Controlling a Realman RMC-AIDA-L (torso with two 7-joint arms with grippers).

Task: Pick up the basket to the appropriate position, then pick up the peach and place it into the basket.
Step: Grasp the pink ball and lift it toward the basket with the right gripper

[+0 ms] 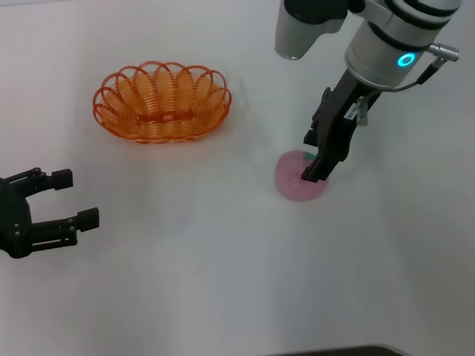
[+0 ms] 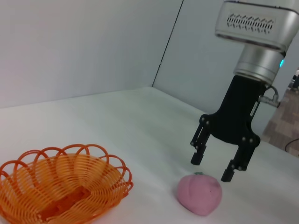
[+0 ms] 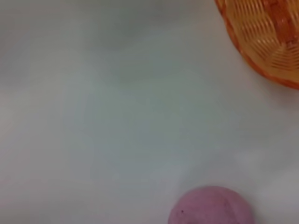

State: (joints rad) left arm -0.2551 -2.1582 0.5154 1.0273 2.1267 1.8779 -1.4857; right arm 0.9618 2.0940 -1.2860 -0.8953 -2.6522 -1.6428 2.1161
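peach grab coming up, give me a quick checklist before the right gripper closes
1. Right gripper open: ok, fingers spread.
2. Gripper centred over the peach: cannot tell; the head view puts it over the peach's right part.
3. Fingers low enough to close around the peach: not ok, tips are above it in the left wrist view.
4. Peach free on the table, nothing touching it: ok.
5. Basket upright and empty, ready to receive: ok.
6. Left gripper clear of the path: ok, open at the table's left edge.
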